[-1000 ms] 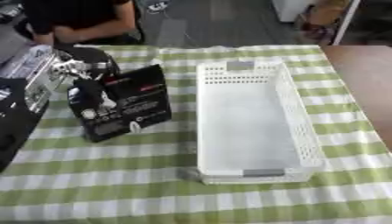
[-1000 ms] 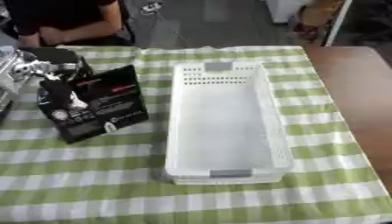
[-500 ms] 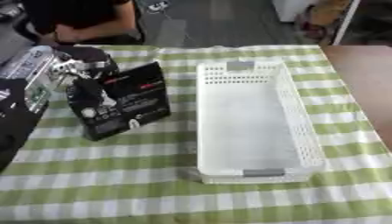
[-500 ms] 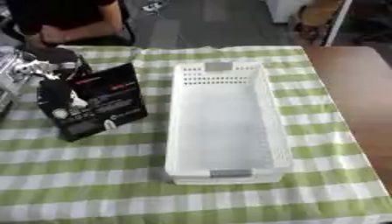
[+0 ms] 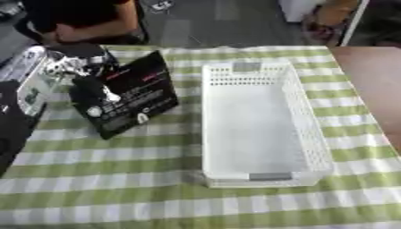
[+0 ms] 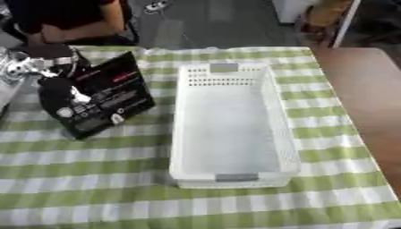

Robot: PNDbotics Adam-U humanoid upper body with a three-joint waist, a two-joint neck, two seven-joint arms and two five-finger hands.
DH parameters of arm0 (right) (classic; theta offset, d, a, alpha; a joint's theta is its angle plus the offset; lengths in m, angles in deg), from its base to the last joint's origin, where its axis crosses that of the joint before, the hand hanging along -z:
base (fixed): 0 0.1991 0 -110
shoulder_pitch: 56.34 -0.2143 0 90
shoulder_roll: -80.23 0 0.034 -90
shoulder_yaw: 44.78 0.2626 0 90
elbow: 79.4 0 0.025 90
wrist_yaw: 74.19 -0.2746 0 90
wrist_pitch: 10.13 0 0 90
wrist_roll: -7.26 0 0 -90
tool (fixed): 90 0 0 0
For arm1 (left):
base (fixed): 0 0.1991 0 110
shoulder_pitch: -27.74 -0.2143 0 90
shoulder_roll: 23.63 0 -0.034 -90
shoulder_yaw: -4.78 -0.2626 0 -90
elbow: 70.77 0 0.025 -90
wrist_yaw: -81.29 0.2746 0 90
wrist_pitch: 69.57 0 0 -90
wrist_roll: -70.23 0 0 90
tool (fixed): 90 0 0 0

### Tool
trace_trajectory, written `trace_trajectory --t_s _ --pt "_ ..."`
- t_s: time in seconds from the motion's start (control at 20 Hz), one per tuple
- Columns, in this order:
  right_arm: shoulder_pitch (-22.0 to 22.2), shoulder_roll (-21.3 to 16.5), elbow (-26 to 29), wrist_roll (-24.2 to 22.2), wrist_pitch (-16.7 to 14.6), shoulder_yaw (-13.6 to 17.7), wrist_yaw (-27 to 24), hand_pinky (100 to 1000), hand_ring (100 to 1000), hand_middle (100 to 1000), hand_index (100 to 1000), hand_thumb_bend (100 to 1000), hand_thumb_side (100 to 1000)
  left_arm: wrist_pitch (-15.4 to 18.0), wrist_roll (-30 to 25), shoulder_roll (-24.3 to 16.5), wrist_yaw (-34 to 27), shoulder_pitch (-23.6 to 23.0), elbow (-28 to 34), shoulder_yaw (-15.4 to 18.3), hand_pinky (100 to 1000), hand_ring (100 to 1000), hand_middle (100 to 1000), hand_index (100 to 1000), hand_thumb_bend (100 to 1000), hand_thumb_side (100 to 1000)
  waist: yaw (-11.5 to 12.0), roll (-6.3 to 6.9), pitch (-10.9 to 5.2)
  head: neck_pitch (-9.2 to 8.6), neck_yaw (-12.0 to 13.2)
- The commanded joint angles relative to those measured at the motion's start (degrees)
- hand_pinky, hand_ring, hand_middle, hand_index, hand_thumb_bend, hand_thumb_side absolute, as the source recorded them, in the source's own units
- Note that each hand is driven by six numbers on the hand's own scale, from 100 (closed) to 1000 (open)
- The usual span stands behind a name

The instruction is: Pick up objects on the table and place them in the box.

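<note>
Lifted a little and tilted since the earlier frame, the black package (image 5: 129, 96) hangs at the table's (image 5: 141, 179) far left, grasped by the left hand (image 5: 82, 71), with the empty box (image 5: 254, 123) just right, its long axis near-to-far.

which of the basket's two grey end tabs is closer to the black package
The far grey tab on the white plastic basket; it sits near the black package, while the other tab is at the near end.
</note>
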Motion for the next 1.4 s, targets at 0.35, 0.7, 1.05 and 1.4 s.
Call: trace_trajectory --t_s 0.35,0.7,1.05,1.4 --pt "-0.04 -1.03 0.97 -0.12 0.24 0.44 -0.19 764 810 770 887 100 717 -2.79 1.09 -3.39 -5.30 3.16 7.19 2.78 100 100 205 194 100 321 0.25 0.05 -0.64 0.01 -0.24" --pt "0.01 -1.08 0.97 -0.38 0.29 0.23 -0.43 765 810 770 887 100 713 -2.45 0.33 -0.86 -6.16 9.03 9.67 1.09 100 100 206 197 100 309 0.29 0.11 -0.81 0.01 0.03" --pt "-0.14 -1.09 0.97 -0.90 0.26 -0.22 -0.89 765 810 770 887 100 710 -0.85 -1.66 7.44 -4.35 17.73 7.26 -2.03 100 100 206 200 108 300 -0.51 0.11 -1.01 0.01 0.89" --pt "-0.34 -1.00 0.97 -1.31 0.19 -0.49 -1.30 765 811 770 888 100 709 1.57 -3.14 15.29 -1.93 21.43 4.31 -4.28 100 100 206 201 106 309 -1.08 -0.05 -1.09 0.01 1.43"
